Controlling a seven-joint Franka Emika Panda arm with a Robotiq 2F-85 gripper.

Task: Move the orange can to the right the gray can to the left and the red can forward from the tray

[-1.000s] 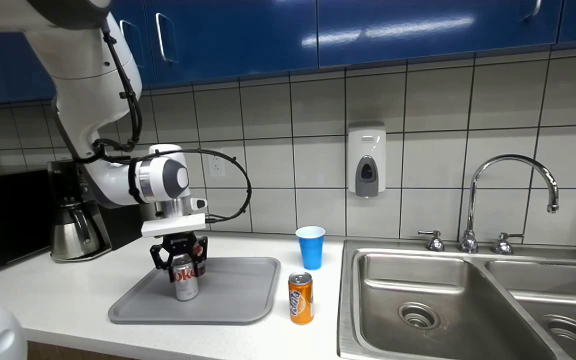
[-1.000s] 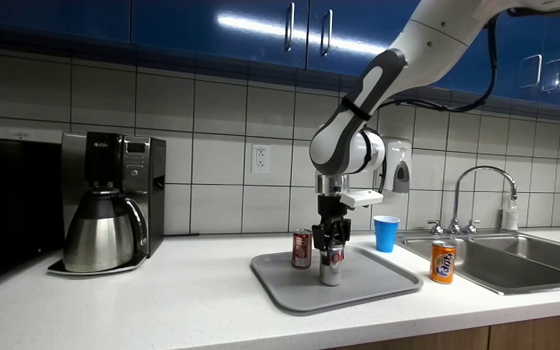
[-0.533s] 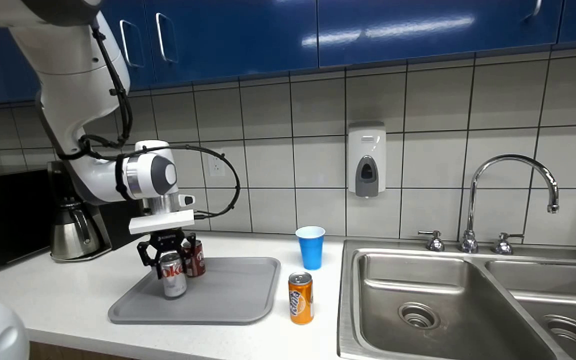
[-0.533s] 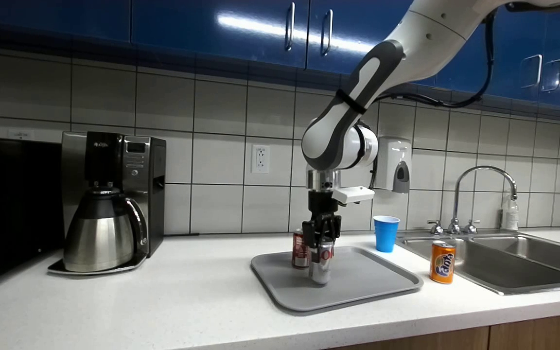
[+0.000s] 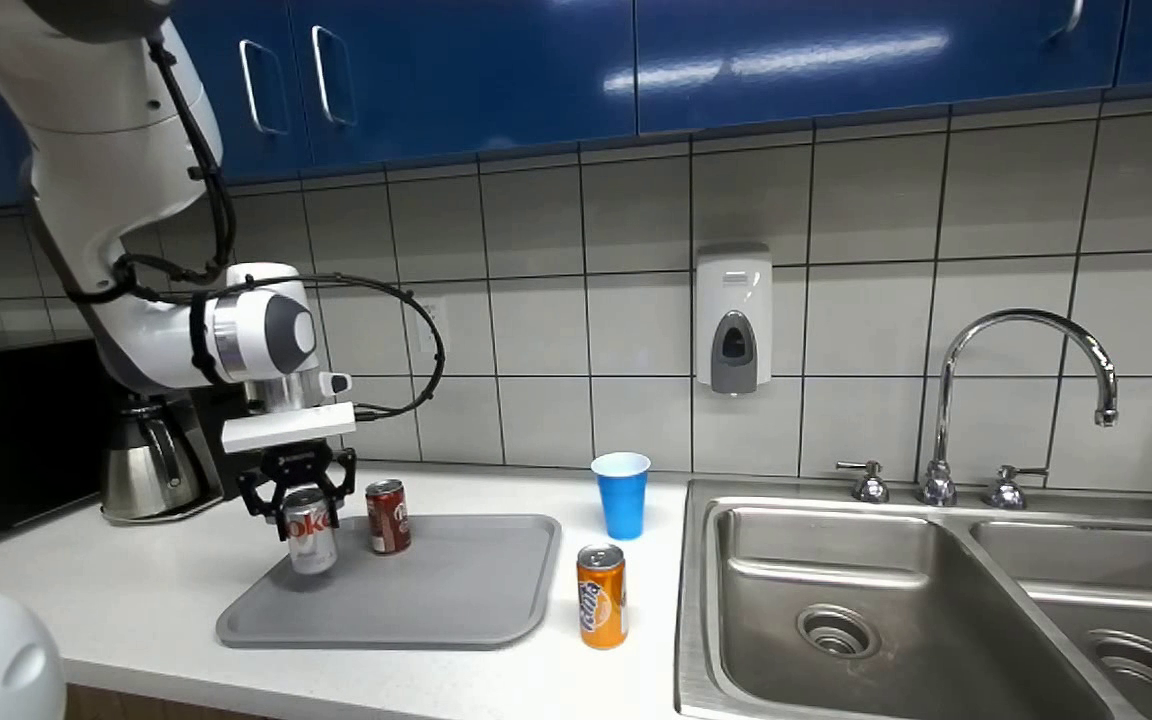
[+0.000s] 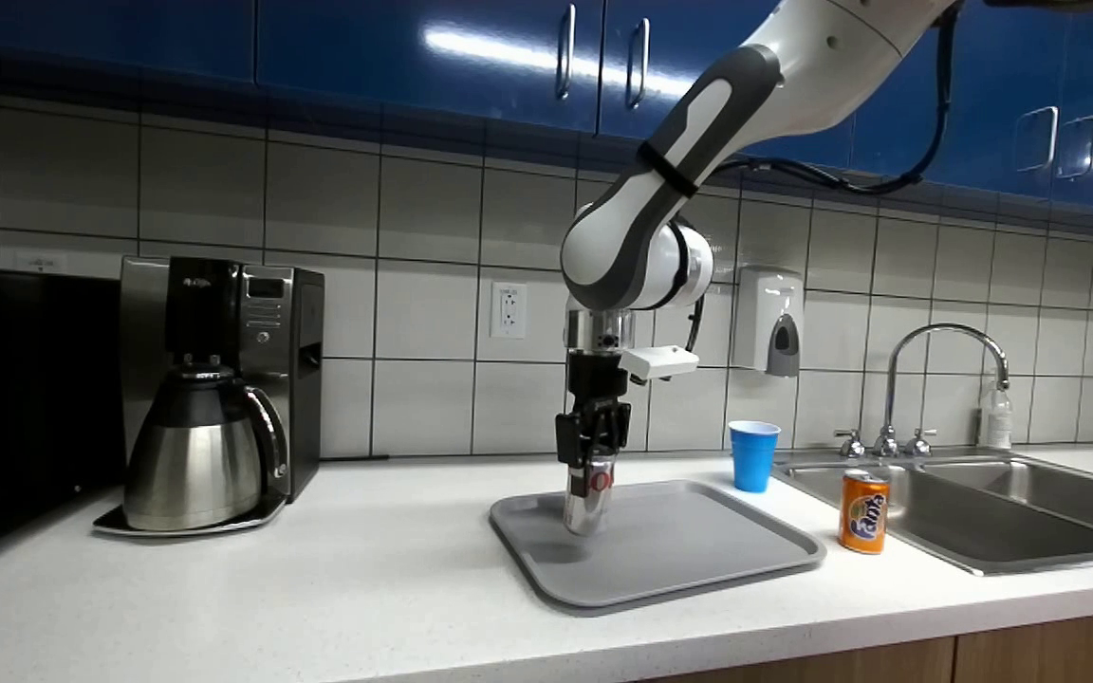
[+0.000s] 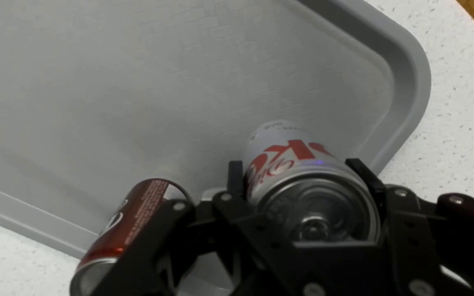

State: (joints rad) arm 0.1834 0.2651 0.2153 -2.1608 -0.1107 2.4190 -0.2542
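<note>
I am gripping a small silver-gray drink can with red lettering in my black two-fingered gripper, holding it over a flat gray rectangular tray with rounded corners. Near it but apart, a small dark red drink can with a silver top is standing on the tray. A small orange drink can with a silver top is standing on the white countertop between the tray and a stainless-steel double-basin sink. Behind that can, a tapered bright-blue cup is standing, and a chrome faucet is rising from the sink's back rim.
</note>
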